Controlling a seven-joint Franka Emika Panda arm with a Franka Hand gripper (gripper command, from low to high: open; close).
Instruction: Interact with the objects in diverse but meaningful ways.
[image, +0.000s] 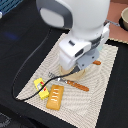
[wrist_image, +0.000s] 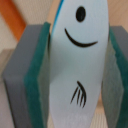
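Observation:
In the wrist view my gripper (wrist_image: 75, 75) is shut on a pale elongated piece (wrist_image: 80, 60) with a drawn eye, smile and fin. Its teal pads (wrist_image: 40, 85) press on both sides of it. In the exterior view my arm's hand (image: 80, 52) hangs over the tan plate (image: 75, 75) and hides the fingertips and most of the pale piece. An orange bread-like block (image: 55, 96) and a yellow printed block (image: 41, 87) lie on the placemat towards the exterior view's left, apart from the gripper. The pale blue carton is the piece held in my gripper.
A woven beige placemat (image: 100, 100) covers the dark table. An orange-handled fork (image: 75, 85) lies by the plate, and another orange handle (image: 97, 62) shows beside the hand. A black cable (image: 22, 70) loops at the left. A bowl (image: 123, 17) stands at the far right.

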